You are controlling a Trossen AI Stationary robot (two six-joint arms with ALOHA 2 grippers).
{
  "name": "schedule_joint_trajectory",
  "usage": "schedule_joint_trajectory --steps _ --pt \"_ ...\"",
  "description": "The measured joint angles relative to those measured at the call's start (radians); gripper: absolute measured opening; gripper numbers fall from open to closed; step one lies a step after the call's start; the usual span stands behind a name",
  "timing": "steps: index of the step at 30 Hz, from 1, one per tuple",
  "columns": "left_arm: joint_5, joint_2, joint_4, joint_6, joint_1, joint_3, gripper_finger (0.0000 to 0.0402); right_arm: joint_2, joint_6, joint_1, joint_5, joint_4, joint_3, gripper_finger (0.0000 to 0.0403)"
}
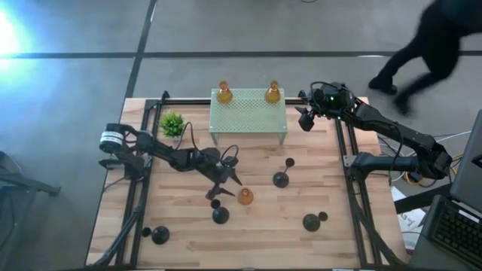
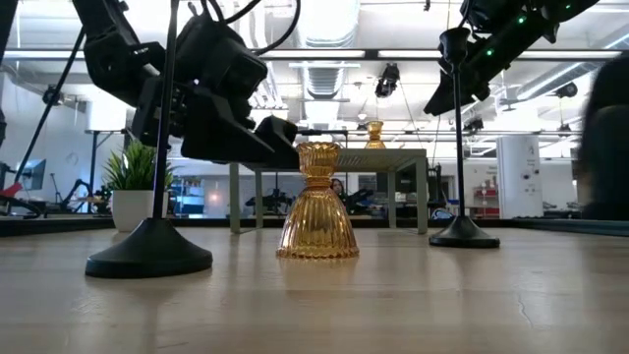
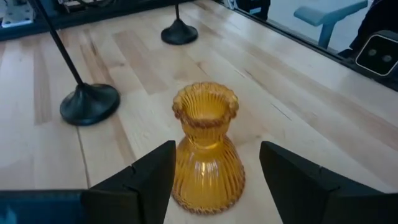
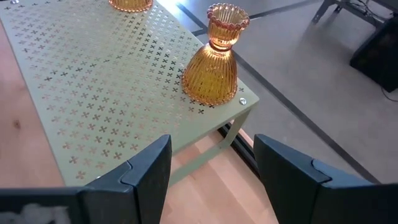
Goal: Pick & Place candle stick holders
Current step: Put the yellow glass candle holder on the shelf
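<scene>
Your wooden table (image 1: 188, 233) carries the mint-green perforated stand (image 1: 248, 117) at its back edge, with two amber candle holders (image 1: 224, 93) on top, near the far corners. Left gripper (image 1: 233, 183) is mid-table, jaws apart, pointed at but still short of the third amber holder (image 3: 206, 149), which stands upright on the wood; fingers look clear of it. Right gripper (image 4: 211, 168) hovers open beside the stand's right end. Four black candle stick holders (image 1: 281, 179) stand scattered across the front half. Small potted plant (image 1: 172, 123) sits left of the stand.
</scene>
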Motion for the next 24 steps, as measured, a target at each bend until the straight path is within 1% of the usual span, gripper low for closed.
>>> schedule_joint_trajectory --steps 7,14,19,24 --pt "0.0 0.018 -0.001 0.007 -0.01 0.033 0.0236 0.0 0.001 0.0 0.0 0.001 0.0 0.0219" --pt "0.003 0.101 -0.003 0.014 -0.022 0.082 0.0236 0.0 0.002 0.0 0.0 0.002 0.0 0.0219" --pt "0.049 0.132 0.0 0.014 -0.024 0.121 0.0236 0.0 -0.001 0.0 0.0 0.002 0.0 0.0219" --pt "0.067 0.16 0.001 0.014 -0.028 0.148 0.0236 0.0 -0.003 0.0 0.0 0.002 0.0 0.0219"
